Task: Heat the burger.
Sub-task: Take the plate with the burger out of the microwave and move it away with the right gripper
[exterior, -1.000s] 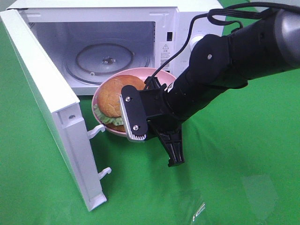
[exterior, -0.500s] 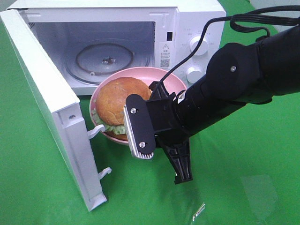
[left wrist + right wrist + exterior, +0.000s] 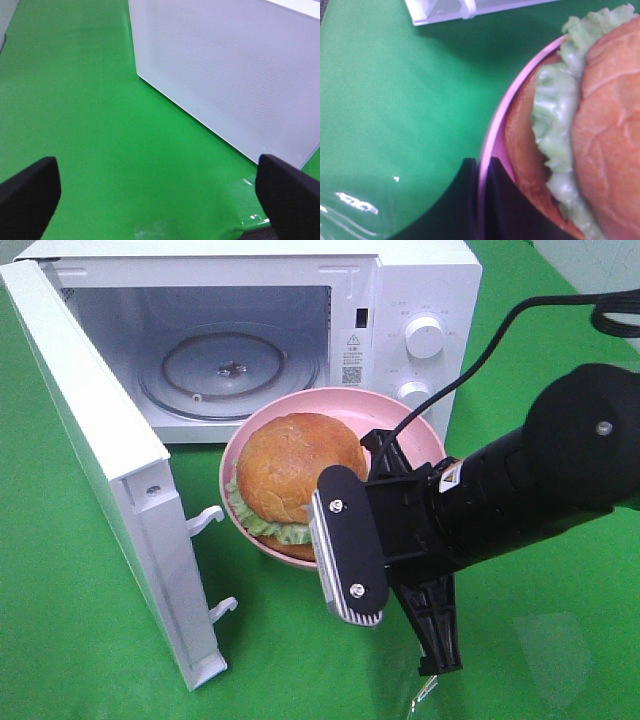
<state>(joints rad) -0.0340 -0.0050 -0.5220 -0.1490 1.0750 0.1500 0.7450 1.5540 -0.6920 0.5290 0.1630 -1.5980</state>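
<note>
R pincer clamped on plate rim w/ burger aboard, just outside microwave; thin edge grip could tilt, burger slides off; L pincer wide, idle.

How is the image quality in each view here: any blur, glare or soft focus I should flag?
Exterior high: sharp and evenly lit, with faint glare on clear film on the cloth near the bottom edge. Left wrist: the microwave door is slightly washed out, the near dark jaws soft. Right wrist: very close, so the burger and pink plate rim are blurred; specular glints on the cloth.
</note>
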